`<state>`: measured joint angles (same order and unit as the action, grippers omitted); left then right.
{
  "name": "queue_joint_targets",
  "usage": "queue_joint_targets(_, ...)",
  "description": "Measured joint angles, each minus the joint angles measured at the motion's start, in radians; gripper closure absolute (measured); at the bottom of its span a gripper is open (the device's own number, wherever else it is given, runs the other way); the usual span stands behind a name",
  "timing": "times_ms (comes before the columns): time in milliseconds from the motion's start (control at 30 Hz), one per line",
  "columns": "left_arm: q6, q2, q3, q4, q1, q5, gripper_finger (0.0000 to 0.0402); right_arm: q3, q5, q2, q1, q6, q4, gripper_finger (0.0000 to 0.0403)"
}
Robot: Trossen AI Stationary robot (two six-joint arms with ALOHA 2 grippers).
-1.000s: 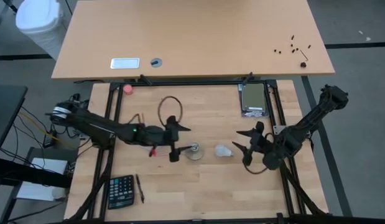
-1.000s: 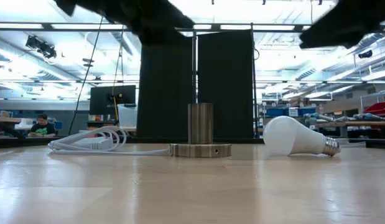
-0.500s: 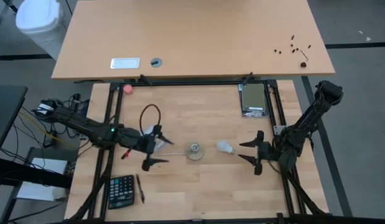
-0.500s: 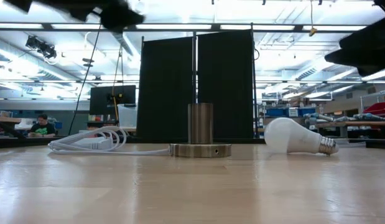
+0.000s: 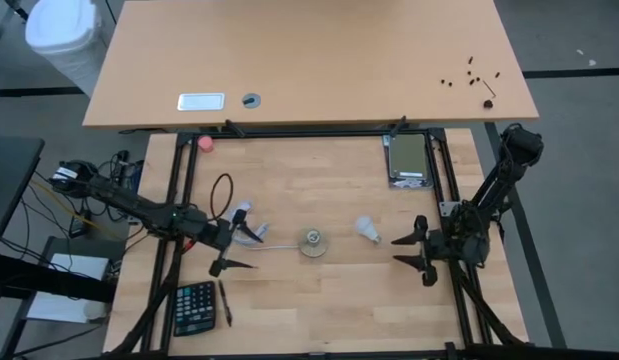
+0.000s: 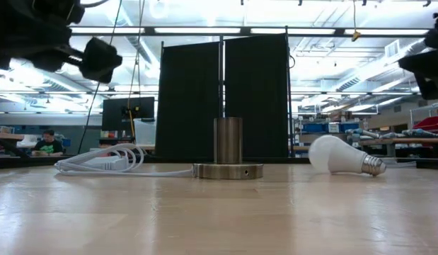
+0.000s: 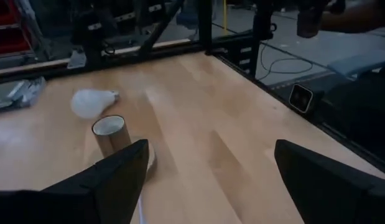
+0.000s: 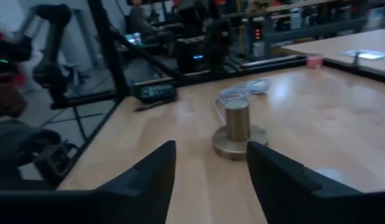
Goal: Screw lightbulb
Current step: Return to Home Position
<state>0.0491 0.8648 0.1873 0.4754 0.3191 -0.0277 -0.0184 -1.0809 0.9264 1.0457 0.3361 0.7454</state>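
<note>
Left gripper (image 5: 236, 240) gapes wide at 9 o'clock from the lamp base (image 5: 311, 243); right gripper (image 5: 401, 251), half open, at 3. Lightbulb (image 5: 367, 229) lies between base and right gripper. Low view crops both grippers.

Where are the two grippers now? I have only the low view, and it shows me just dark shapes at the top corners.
Observer: From above, the left gripper is out to the left of the lamp base, fingers open, holding nothing.
Operator: And the right one?
Observer: The right gripper is open too. The lightbulb lies between it and the lamp base, touching neither gripper.
Operator: Is anything screwed in?
Observer: No. The left wrist view looks into the socket: hollow, nothing in it.
</note>
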Motion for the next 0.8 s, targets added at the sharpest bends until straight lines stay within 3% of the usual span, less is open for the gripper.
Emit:
queue_joint_targets(333, -0.085, -0.009, -0.074, -0.006, 0.0, -0.001, 0.0049, 0.013, -0.113, 0.001, 0.067, -0.011, 0.009, 0.0208)
queue_joint_targets(467, -0.156, -0.009, -0.08, -0.029, -0.001, 0.003, 0.0048, 0.013, -0.09, 0.003, 0.058, -0.047, 0.007, 0.0206)
queue_joint_targets(800, -0.16, -0.009, -0.08, -0.021, -0.002, 0.063, 0.0048, 0.013, -0.018, 0.003, 0.057, -0.048, 0.011, 0.0205)
